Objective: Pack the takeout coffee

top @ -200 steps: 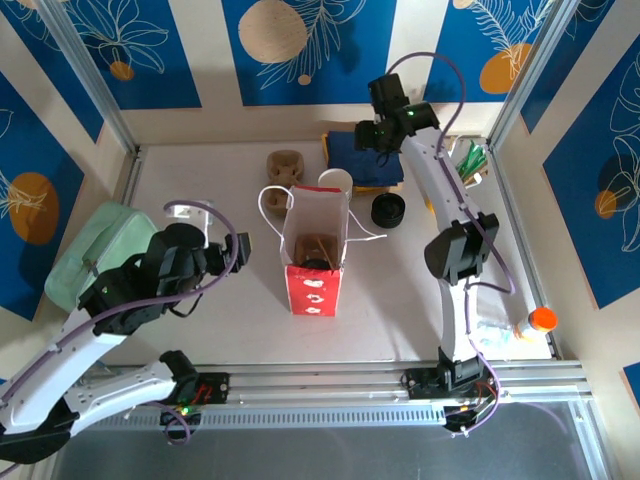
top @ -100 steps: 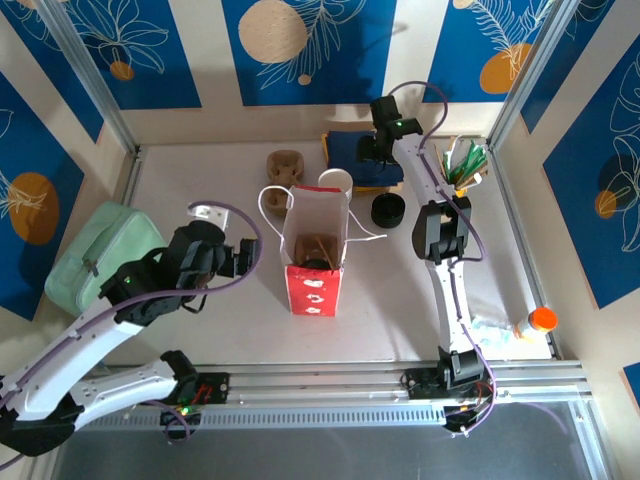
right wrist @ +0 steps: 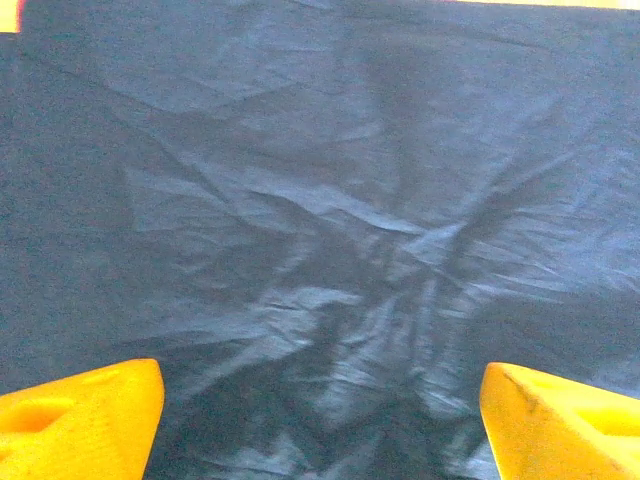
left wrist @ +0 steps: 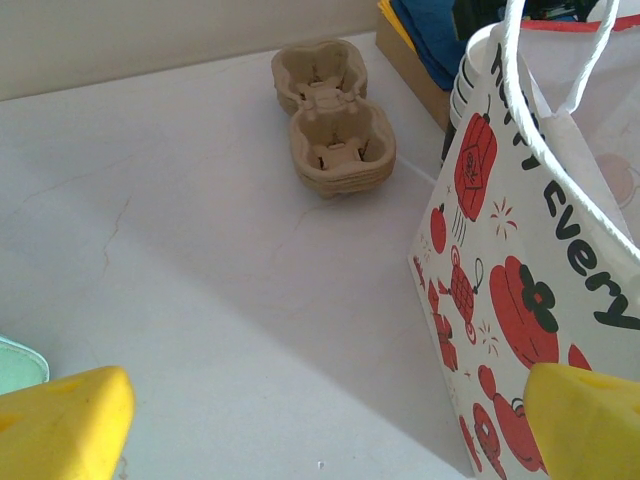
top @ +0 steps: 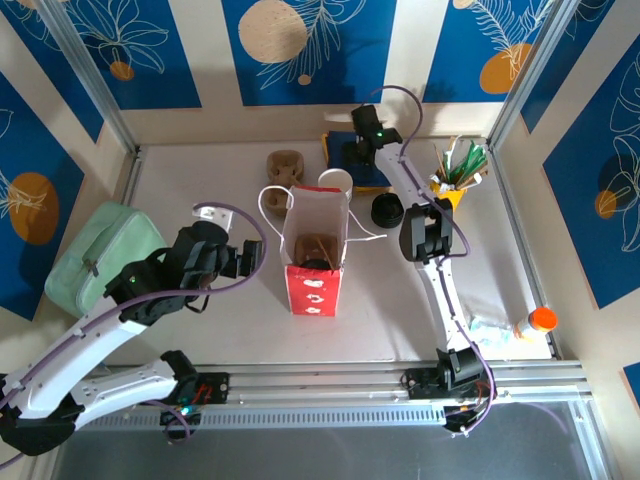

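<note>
The red-and-white paper bag [top: 314, 252] stands open mid-table, its printed side [left wrist: 520, 260] close in the left wrist view. Down inside it a brown carrier holds a dark round lid [top: 316, 264], apparently the takeout coffee's; the cup's sides are hidden. My left gripper [top: 247, 256] [left wrist: 330, 420] hangs open just left of the bag, nothing between its yellow fingertips [left wrist: 70, 425]. At the back, my right gripper [top: 361, 152] [right wrist: 320, 410] is open low over a stack of dark blue napkins [top: 372, 165] [right wrist: 320, 220], holding nothing.
Cardboard cup carriers [top: 285, 165] [left wrist: 335, 130] lie at the back left of the bag. A stack of white cups [top: 335, 180] [left wrist: 470, 75] stands behind it. A black round stack [top: 387, 210], a yellow cup of straws [top: 455, 175], a mint case [top: 95, 250] and an orange-capped bottle [top: 540, 320] surround.
The right arm has lowered its gripper over the blue napkins while its jaws widened. The left gripper opened wider and edged toward the bag.
</note>
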Motion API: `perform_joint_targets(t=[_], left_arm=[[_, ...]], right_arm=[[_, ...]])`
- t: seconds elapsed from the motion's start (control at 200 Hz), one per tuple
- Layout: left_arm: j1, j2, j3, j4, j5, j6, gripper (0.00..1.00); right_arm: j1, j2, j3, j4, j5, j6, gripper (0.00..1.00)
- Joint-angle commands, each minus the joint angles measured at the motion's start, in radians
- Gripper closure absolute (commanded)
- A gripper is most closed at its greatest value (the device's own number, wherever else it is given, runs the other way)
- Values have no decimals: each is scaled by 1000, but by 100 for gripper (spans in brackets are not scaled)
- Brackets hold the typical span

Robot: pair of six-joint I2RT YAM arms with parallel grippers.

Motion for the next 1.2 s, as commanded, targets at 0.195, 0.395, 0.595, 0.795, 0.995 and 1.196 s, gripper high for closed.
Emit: perform_joint_targets(t=[0.195,0.395,0.595,0.795,0.995,1.196], left_arm=[[10,-24,-12,-1,9,4,0],[10,-23,-13,4,13,0,0],[10,-14,-7,7,16,1,0],[10,-7,-10,15,23,-1,1],[10,4,-10,19,33,-3,1],[10,10,-9,19,43,-14,1]], right_arm=[[-21,53,36,11,19,30,17],[-28,56,30,2,4,53,19],[-39,51,34,-11,-37,82,29],[-47,42,36,-17,-82,104,42],[-52,31,27,-18,-114,128,52],[-56,14,23,-21,-126,138,58]])
